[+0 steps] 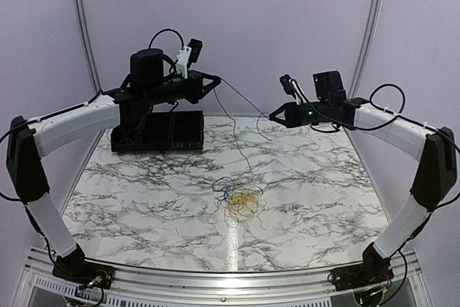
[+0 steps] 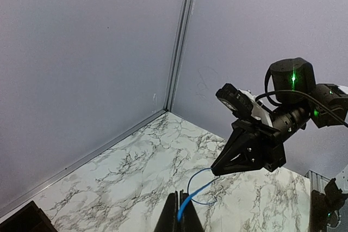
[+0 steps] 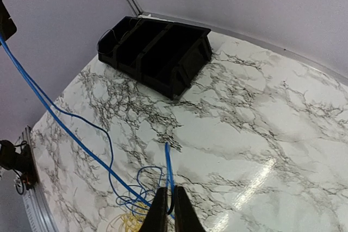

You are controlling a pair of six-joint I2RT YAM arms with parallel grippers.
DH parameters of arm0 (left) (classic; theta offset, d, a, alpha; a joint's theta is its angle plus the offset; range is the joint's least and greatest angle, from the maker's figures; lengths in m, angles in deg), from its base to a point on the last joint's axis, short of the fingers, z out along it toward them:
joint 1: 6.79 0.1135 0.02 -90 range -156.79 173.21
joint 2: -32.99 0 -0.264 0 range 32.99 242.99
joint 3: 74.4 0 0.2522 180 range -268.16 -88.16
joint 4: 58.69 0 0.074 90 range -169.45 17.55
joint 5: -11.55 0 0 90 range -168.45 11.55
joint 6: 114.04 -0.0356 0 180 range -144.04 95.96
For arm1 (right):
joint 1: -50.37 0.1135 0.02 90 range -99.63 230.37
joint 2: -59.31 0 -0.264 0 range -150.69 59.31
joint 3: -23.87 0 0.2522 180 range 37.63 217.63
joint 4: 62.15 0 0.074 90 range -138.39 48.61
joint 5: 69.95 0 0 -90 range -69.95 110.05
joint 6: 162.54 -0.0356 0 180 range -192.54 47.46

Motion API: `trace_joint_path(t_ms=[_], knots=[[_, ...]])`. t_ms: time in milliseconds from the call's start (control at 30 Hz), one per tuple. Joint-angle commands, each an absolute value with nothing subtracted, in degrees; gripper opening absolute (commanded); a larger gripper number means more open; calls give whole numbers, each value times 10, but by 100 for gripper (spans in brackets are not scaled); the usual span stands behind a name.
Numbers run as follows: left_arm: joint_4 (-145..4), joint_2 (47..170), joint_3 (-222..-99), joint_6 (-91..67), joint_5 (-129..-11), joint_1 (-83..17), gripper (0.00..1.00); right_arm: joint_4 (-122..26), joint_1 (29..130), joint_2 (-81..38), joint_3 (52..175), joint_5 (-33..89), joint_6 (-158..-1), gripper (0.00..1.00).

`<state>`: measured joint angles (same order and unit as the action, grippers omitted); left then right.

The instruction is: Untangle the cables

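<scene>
A thin blue cable (image 1: 244,98) is stretched taut in the air between my two grippers. My left gripper (image 1: 215,80) is shut on one end; in the left wrist view the fingers (image 2: 182,218) pinch the blue cable (image 2: 197,191). My right gripper (image 1: 273,115) is shut on the other end (image 3: 168,177), with its tips (image 3: 167,210) closed. More of the blue cable hangs down to a tangled pile (image 1: 241,198) of blue loops (image 3: 138,188) and yellow loops (image 3: 122,222) on the marble table. The right gripper also shows in the left wrist view (image 2: 215,171).
A black compartment bin (image 1: 158,133) stands at the back left of the marble table (image 1: 323,177); it also shows in the right wrist view (image 3: 157,52). Purple walls enclose the back and sides. A metal rail (image 1: 230,278) runs along the near edge.
</scene>
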<state>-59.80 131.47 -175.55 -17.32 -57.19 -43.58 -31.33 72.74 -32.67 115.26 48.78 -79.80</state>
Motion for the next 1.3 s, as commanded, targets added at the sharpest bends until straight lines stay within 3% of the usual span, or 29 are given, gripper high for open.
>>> trace_joint_path(t_ms=[0, 67, 233, 1267], knots=[[-582, 1271, -1767, -142, -558, -395, 0, -318, 726, -336, 1135, 521, -795, 19], [-582, 1267, -1757, -140, -565, -379, 0, -319, 726, -338, 1126, 517, -798, 28], [-584, 1256, -1723, -142, -588, -341, 0, -322, 725, -331, 1115, 503, -800, 36], [-655, 1327, -1827, -250, -737, -177, 3, -283, 715, -246, 1031, 450, -738, 37]])
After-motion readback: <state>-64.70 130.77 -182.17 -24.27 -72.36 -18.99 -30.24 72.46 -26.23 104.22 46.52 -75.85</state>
